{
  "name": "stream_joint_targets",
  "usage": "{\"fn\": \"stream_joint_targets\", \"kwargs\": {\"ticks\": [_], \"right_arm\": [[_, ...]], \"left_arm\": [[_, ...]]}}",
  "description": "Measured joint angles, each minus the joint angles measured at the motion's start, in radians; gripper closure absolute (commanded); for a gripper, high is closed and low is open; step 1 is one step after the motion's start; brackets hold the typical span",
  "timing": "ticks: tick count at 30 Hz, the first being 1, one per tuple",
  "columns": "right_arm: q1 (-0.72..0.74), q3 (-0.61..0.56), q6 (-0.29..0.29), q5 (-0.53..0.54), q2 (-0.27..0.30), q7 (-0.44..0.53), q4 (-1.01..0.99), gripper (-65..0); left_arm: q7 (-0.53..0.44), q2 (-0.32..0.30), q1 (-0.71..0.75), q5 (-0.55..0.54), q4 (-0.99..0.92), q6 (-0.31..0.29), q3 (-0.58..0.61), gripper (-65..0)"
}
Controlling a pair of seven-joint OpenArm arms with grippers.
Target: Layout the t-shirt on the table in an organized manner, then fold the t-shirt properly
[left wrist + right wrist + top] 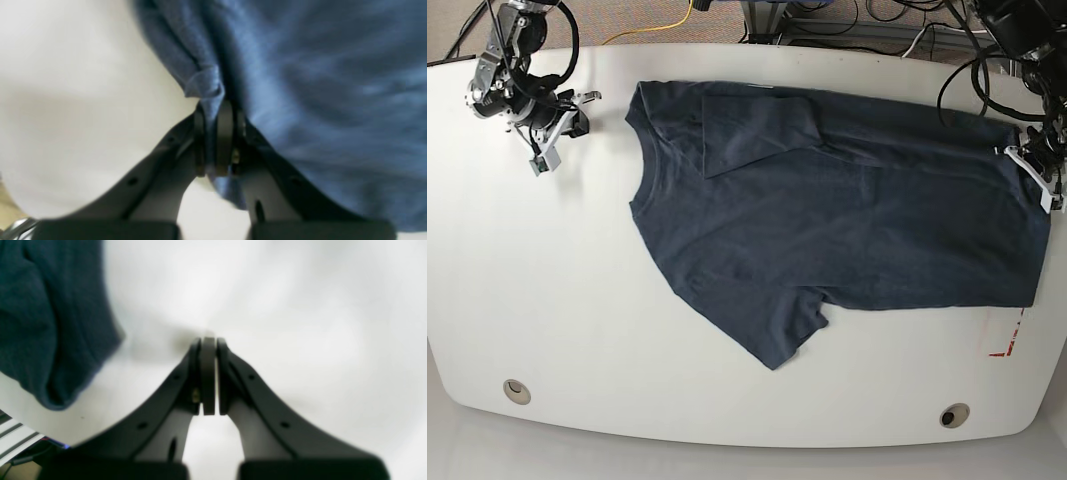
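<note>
T-shirt (847, 220) lies spread across the middle and right of the table (577, 330), dark navy, mostly flat. Neck end points left, hem end runs to the right edge. Far sleeve is folded in over the chest; near sleeve sticks out toward the near edge. Some wrinkles across the body.

Left gripper (213, 133) sits at the right side of the base view, at the shirt's far-right hem corner, jaws pressed together on a bunched fold of blue fabric. Wrist view shows cloth running up between the pads (224, 133), rest of the shirt draped to the right.

Right gripper (208, 373) is at the far left of the table, well apart from the shirt in base view, jaws pressed together with nothing between them. Its wrist view catches a dark fold of shirt at the left edge, not touching.

Red mark (1005, 345) near the right edge, just beside the hem. Two round grommet holes (517, 390) along the near edge.
</note>
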Motion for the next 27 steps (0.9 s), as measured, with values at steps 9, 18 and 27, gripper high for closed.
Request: {"fn": "stream_joint_targets", "kwargs": {"ticks": [9,18,27], "right_arm": [[-0.036,-0.003,0.002,0.026,0.025,0.006,0.007,-16.2],[-0.043,-0.001,0.002,0.056,-0.055,-0.103,0.127,-49.0],[-0.033,-0.002,0.006,0.163,-0.111,-0.132,0.162,-52.0]], "left_arm": [[0.081,0.084,0.085,-0.005,0.169,-0.003,0.008,0.0],[0.079,0.090,0.084,-0.006,0.181,-0.003,0.007,0.0],[0.079,0.087,0.084,-0.003,0.181,-0.003,0.005,0.0]]}}
